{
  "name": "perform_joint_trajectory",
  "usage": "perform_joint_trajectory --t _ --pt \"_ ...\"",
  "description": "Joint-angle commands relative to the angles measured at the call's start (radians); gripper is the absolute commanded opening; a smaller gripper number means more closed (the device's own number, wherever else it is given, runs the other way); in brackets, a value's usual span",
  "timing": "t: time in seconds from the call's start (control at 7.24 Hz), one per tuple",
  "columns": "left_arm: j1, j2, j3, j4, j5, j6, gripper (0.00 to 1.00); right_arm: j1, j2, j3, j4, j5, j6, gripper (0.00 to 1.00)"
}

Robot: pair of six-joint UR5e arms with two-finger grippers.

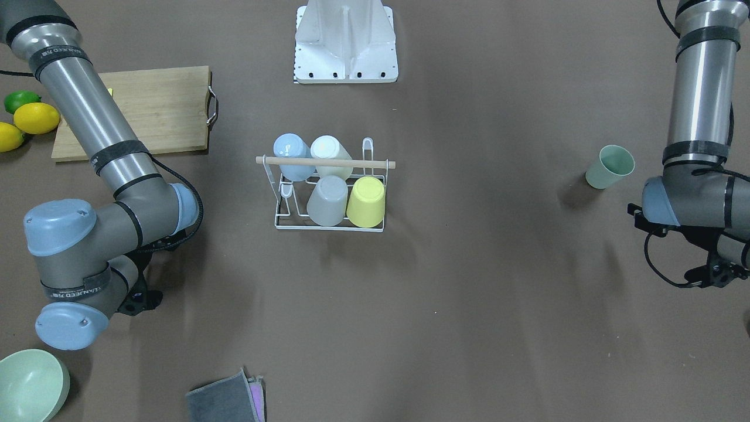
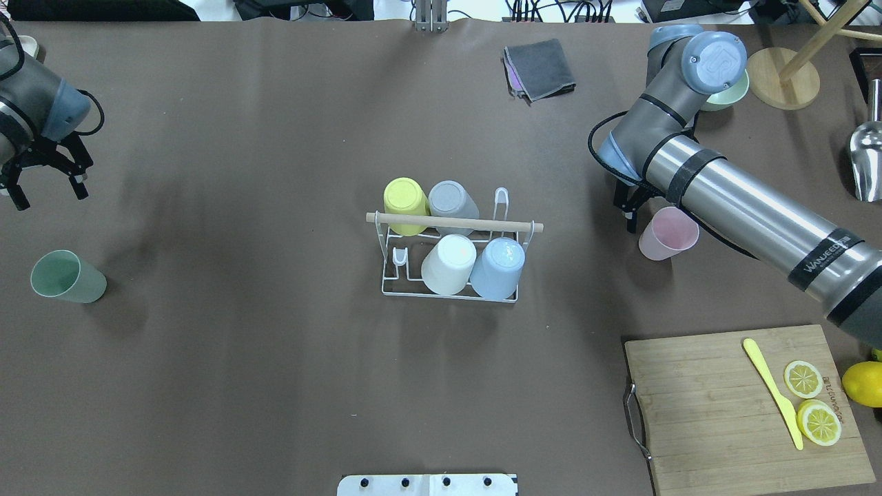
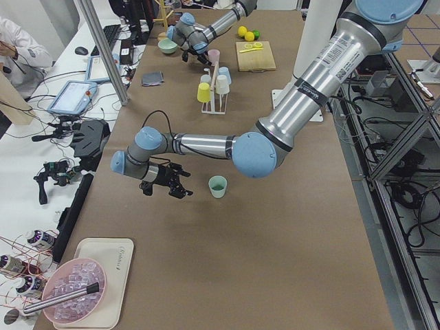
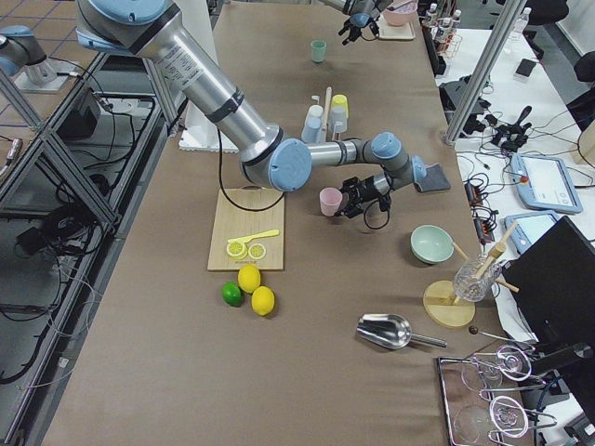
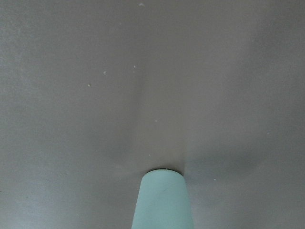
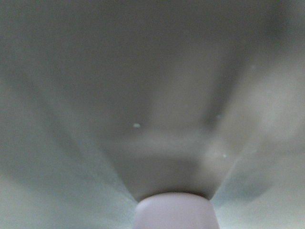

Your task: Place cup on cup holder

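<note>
The white wire cup holder (image 2: pixel 513 234) with a wooden rod handle stands mid-table and carries a yellow, a grey, a white and a blue cup, all upside down. A green cup (image 2: pixel 67 277) stands upright at the left, mouth up. My left gripper (image 2: pixel 47 193) is open and empty, hanging a little beyond the green cup, which shows low in the left wrist view (image 5: pixel 163 200). A pink cup (image 2: pixel 667 233) stands upright at the right. My right gripper (image 2: pixel 628 210) is just beside it, mostly hidden under the arm; its fingers appear open, not holding the cup.
A wooden cutting board (image 2: pixel 716 413) with lemon slices and a yellow knife lies near right. A whole lemon (image 2: pixel 863 383) is beside it. A grey cloth (image 2: pixel 539 67), a green bowl (image 2: pixel 730 96), a wooden stand (image 2: pixel 782 86) and a metal scoop (image 2: pixel 867 155) are far right.
</note>
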Motion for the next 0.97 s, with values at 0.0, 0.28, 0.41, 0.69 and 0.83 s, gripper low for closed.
perform_joint_trajectory --t 0.0,0.28,0.41,0.69,0.83 --pt "0.024 0.003 -0.002 -0.001 -0.017 -0.023 0.97 -0.005 0.002 0.002 -0.060 0.000 -0.043 1.00" --pt "0.045 0.007 -0.002 0.002 -0.036 -0.027 0.97 -0.026 -0.006 0.003 -0.060 0.000 -0.043 1.00" --pt "0.047 0.009 0.000 0.005 -0.036 -0.026 0.97 -0.035 -0.012 0.003 -0.060 -0.002 -0.045 1.00" --pt "0.061 0.015 0.000 0.009 -0.031 -0.024 0.97 -0.035 -0.015 -0.003 -0.062 -0.008 -0.053 1.00" --pt "0.068 0.015 0.000 0.009 -0.031 -0.024 0.97 -0.035 -0.015 -0.003 -0.069 -0.008 -0.053 1.00"
